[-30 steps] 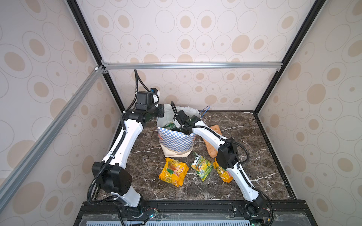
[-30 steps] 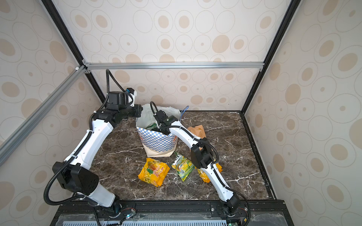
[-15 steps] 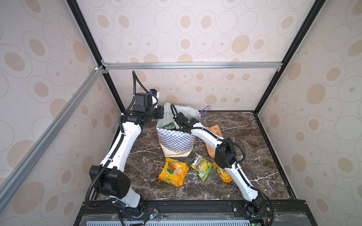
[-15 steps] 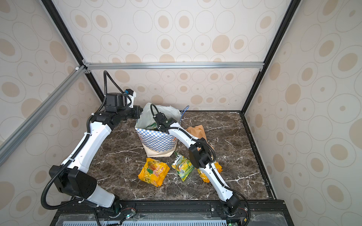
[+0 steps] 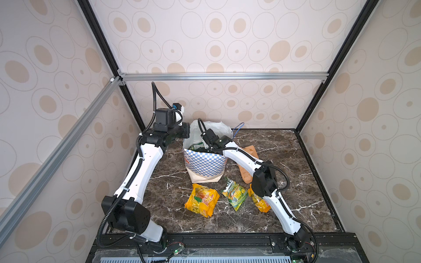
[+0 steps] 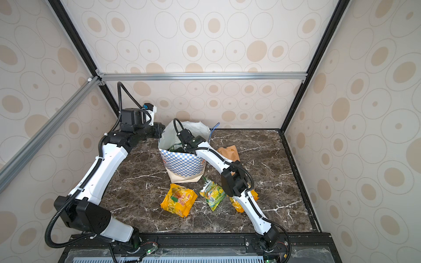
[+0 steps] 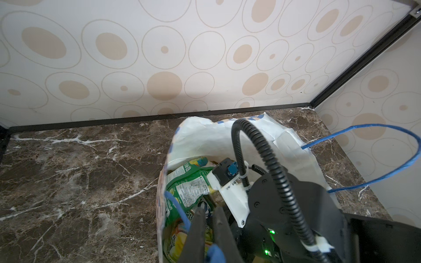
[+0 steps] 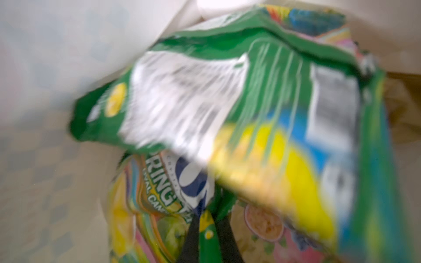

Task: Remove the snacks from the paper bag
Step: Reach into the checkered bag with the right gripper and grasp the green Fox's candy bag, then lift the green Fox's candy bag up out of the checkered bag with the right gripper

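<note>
- Plainly, in both top views the paper bag (image 5: pixel 205 164) stands upright toward the back of the marble tabletop (image 5: pixel 307 182), its mouth open.
- In front of it lie a yellow-orange packet (image 5: pixel 201 202), a green-yellow packet (image 5: pixel 234 197) just beside that, and a second yellow-orange packet (image 5: pixel 259 202) partly under the right arm. A tan-orange pouch (image 5: pixel 249 151) lies beside the bag, behind that arm.
- The left tool (image 5: pixel 185 134) sits at the bag's left rim. The right arm reaches down into the bag's mouth, so its tool is hidden there.
- Left wrist view: the left tool's two dark fingers (image 7: pixel 198 227) stand close, with a slim gap. The near blue cord handle (image 7: pixel 176 202) runs down behind them, and a bit of blue shows between them. Whether they pinch it I cannot tell. Green wrappers (image 7: pixel 191 184) lie inside the bag, next to the right arm's wrist.
- Right wrist view, smeared: inside the bag, the right tool (image 8: pixel 208 218) is clamped on the edge of a green packet (image 8: pixel 207 248). A larger white-labelled packet (image 8: pixel 205 91) fills most of the view, with cream bag wall around it.
</note>
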Robot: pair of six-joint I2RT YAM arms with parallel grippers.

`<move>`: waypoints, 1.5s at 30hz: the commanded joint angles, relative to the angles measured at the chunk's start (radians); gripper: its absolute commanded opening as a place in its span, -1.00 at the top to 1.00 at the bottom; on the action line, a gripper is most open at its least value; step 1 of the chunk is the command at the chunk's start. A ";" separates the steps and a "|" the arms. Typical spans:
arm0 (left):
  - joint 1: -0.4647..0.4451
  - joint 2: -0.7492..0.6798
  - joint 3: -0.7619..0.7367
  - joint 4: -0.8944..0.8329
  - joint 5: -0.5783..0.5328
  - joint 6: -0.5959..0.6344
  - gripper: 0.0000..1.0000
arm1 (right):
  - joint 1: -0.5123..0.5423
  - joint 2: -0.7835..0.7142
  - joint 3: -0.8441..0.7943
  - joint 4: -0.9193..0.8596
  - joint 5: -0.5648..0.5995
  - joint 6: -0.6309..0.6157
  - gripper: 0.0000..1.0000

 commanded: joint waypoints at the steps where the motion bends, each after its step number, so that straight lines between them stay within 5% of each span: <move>1: 0.004 -0.044 0.016 0.020 -0.012 -0.002 0.61 | 0.006 -0.117 0.003 0.029 0.037 -0.022 1.00; 15: 0.002 -0.102 0.024 -0.005 0.001 -0.007 0.12 | 0.001 -0.147 0.080 0.021 0.072 -0.072 1.00; 29: -0.012 -0.319 -0.145 0.115 0.248 -0.062 -0.15 | -0.006 -0.182 0.150 0.028 0.106 -0.117 1.00; 45: -0.032 -0.415 -0.304 0.208 0.342 0.028 -0.52 | -0.043 -0.261 0.154 0.077 0.048 -0.049 1.00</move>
